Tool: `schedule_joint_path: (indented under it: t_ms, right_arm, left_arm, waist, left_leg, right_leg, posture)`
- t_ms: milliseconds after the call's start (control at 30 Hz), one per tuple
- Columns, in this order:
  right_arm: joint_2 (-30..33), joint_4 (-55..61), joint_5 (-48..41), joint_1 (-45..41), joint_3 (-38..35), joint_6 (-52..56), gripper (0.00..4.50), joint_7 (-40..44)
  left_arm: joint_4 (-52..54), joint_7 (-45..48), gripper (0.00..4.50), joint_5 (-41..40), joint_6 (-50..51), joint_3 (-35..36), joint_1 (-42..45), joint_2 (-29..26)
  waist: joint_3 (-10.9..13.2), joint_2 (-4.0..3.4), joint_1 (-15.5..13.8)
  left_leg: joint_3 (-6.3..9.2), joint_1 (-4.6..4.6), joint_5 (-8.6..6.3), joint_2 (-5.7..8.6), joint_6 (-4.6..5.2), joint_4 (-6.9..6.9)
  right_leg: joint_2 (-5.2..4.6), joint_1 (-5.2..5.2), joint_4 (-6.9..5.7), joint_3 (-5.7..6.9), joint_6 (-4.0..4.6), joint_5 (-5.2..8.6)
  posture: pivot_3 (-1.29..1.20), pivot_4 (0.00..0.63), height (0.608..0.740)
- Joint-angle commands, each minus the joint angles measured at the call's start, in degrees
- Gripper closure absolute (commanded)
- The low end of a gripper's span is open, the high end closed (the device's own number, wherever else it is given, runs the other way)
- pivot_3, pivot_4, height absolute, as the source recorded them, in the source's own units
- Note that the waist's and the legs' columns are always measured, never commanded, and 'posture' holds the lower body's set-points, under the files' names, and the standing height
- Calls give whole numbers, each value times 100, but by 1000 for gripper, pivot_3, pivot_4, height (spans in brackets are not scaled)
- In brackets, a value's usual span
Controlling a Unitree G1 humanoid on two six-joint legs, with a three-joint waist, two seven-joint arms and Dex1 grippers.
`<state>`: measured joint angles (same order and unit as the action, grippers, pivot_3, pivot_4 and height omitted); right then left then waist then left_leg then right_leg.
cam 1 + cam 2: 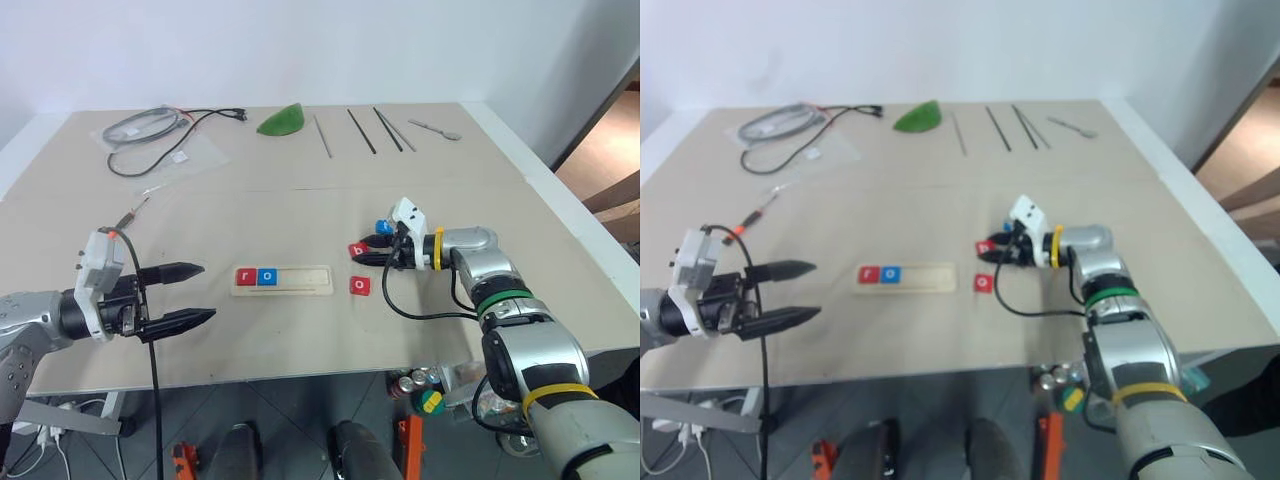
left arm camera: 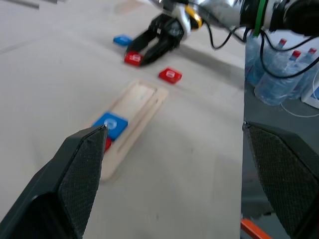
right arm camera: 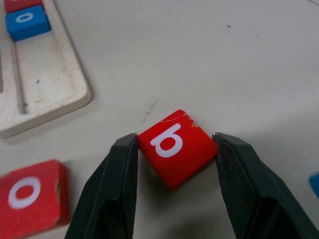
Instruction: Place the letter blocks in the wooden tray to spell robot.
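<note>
The wooden tray point(image 1: 300, 282) lies mid-table with a red "r" block point(image 1: 246, 277) and a blue "o" block point(image 1: 267, 277) at its left end. Right of it, my right gripper point(image 1: 362, 254) is shut on the red "b" block point(image 3: 175, 148), low at the table surface, one finger on each side. A loose red "o" block point(image 1: 360, 286) lies just in front of it, and a blue block point(image 2: 122, 40) sits just beyond the gripper. My left gripper point(image 1: 208, 292) stands open left of the tray, holding nothing.
At the back of the table lie a coiled cable point(image 1: 150, 130) on a clear bag, a green leaf-shaped piece point(image 1: 282, 121), several thin rods point(image 1: 360, 130) and a spoon point(image 1: 436, 128). Bottles point(image 2: 279, 74) stand below the table's near right edge.
</note>
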<state>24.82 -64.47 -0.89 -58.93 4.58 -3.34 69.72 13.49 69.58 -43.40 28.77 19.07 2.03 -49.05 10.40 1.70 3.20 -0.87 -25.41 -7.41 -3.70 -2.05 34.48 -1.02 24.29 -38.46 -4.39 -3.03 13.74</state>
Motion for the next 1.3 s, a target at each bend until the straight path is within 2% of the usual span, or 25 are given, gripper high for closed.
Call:
schedule_joint_path:
  t_ms: [33, 167, 300, 467, 633, 833, 1300]
  right_arm:
    - [-56, 907, -138, -178, -90, 374, 2784, -151]
    - [-144, 2894, -482, 344, -108, 1780, 2784, -382]
    - [-338, 5346, -861, 1014, -21, 3965, 2784, -1116]
    - [-469, 6938, -931, 1752, 387, 5273, 2784, -1792]
    - [-573, 7142, -852, 1827, 826, 5953, 2784, -2369]
    - [-675, 7151, -969, 1518, 1110, 6501, 2784, -2654]
    - [-796, 7023, -1097, 1186, 1482, 6454, 2784, -2773]
  left_arm:
    - [-103, 158, 0, 268, -310, 130, -109, -166]
    - [-145, 122, 0, 387, -452, 19, -84, -65]
    - [-136, 66, 0, 418, -551, -118, -56, 91]
    - [-118, 31, 0, 357, -518, -220, 174, 219]
    - [-86, 132, 0, 534, -616, -495, 343, 218]
    - [-161, 115, 0, 581, -682, -657, 466, 319]
    - [-257, 150, 0, 646, -754, -730, 442, 409]
  waist:
    - [1, -1, 2]
    - [0, -1, -11]
    - [0, -1, -61]
    - [0, 0, -58]
    - [-2, 3, -49]
    - [-2, 3, -45]
    - [-2, 4, -46]
  left_leg:
    - [0, 0, 0, 0, 0, -2]
    - [1, 0, 0, -4, -1, -10]
    - [0, -2, -6, -6, -9, -14]
    - [1, -12, -10, -6, -16, -12]
    - [-2, -10, -10, -6, -16, -6]
    - [-2, -10, -9, -8, -15, -6]
    - [0, -16, -11, -9, -16, -9]
  right_leg:
    - [0, 2, 0, 0, 1, 0]
    - [0, 8, -3, 3, 7, 3]
    - [-3, 8, -5, 7, 15, 14]
    - [-3, 18, -7, 8, 17, 17]
    - [-6, 17, -5, 10, 21, 13]
    - [-3, 20, -6, 9, 22, 10]
    - [-2, 21, -5, 12, 15, 21]
  posture:
    - [0, 150, 740]
    - [0, 150, 740]
    - [0, 150, 740]
    - [0, 150, 740]
    - [0, 150, 740]
    - [0, 150, 740]
    - [0, 150, 740]
